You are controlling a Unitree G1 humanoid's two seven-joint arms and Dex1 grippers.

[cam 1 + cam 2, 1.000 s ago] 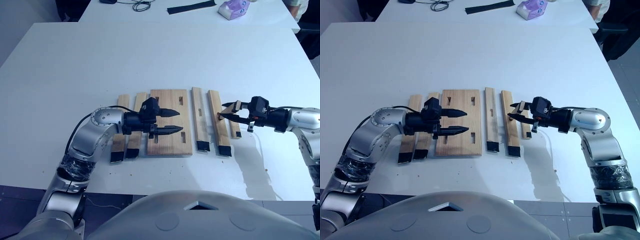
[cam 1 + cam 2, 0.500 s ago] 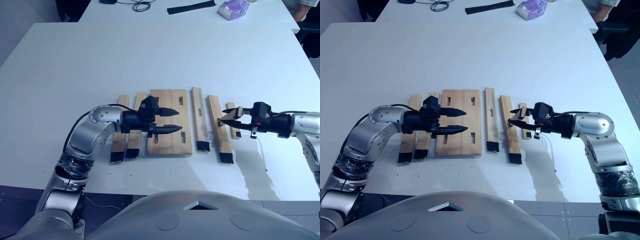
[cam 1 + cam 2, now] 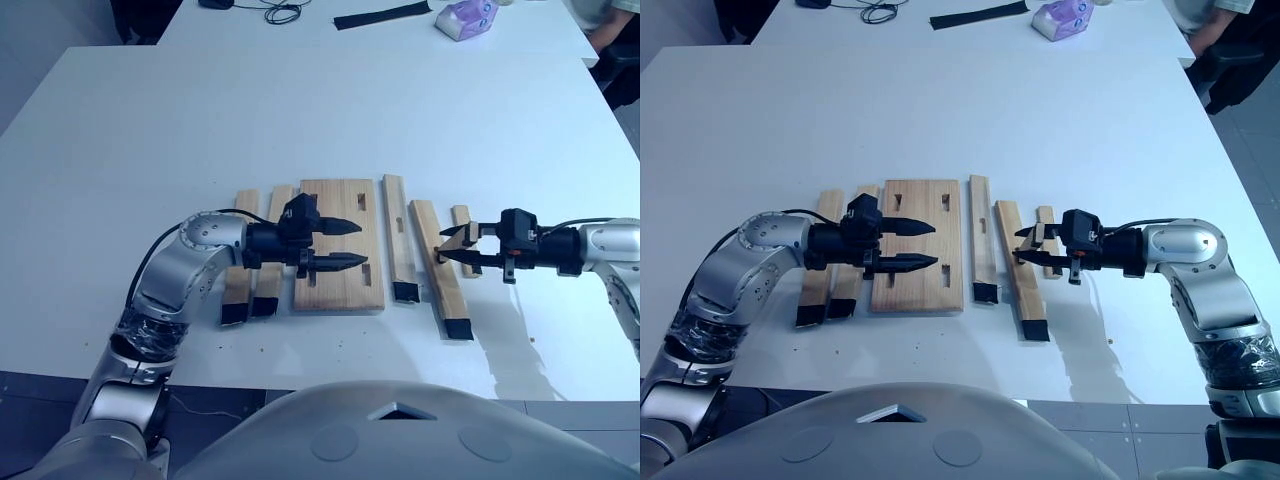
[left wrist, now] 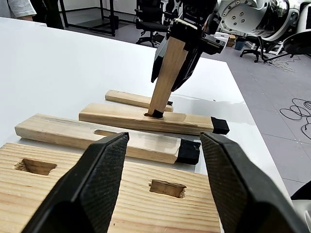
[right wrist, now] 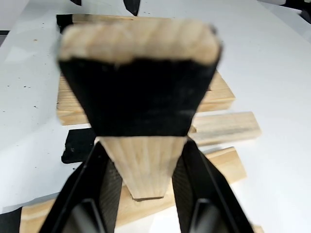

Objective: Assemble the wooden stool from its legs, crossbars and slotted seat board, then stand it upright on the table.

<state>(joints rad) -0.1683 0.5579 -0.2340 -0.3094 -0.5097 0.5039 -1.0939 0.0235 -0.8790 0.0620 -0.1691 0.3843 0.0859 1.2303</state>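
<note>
One joint is in hand: the right gripper [image 3: 447, 248], closed on a crossbar [image 4: 167, 73], has the crossbar's end in the slot of the second leg [image 4: 146, 118] right of the seat board [image 3: 330, 210]. I judge the next move must press it fully in. The left gripper [image 3: 360, 243] hovers over the seat board, wide open and empty. Count: four legs, two crossbars, one seat board.

Seat board [image 3: 350, 244]: pale wood, lined with straight grain.
Legs [image 3: 451, 296]: pale wood, ends capped in black.
Crossbar [image 5: 141, 97]: pale wood, black-banded end.
Table [image 3: 300, 110]: white.
</note>
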